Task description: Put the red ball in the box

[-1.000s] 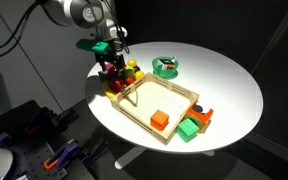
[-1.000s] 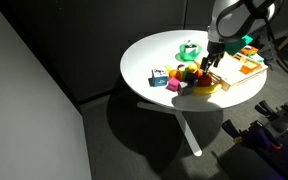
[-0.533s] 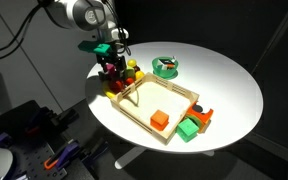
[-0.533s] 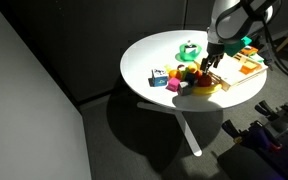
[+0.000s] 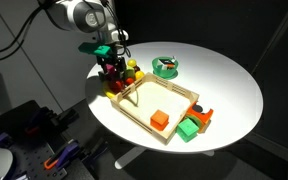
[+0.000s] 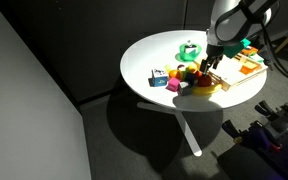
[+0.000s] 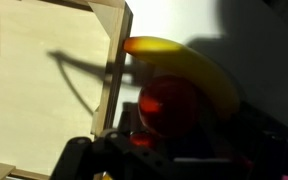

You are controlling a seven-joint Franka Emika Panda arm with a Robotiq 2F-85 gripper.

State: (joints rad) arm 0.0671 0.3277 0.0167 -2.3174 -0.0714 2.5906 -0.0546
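Observation:
In the wrist view the red ball (image 7: 174, 105) lies in deep shadow on the white table, just outside the wall of the light wooden box (image 7: 112, 60). A yellow rounded toy (image 7: 179, 58) lies right behind it. My gripper (image 7: 179, 142) hangs low over the ball with its jaws open above it; I see no grip on it. In both exterior views the gripper (image 5: 111, 68) (image 6: 208, 66) hovers above the cluster of toys beside the box (image 5: 134, 108) (image 6: 246, 70), and the ball shows under it in the second.
An orange cube (image 5: 159, 121) sits inside the box. Green and orange blocks (image 5: 191, 127) lie at its near corner. A round green bowl (image 5: 165, 67) stands behind. More small coloured blocks (image 6: 162, 80) lie near the table's edge.

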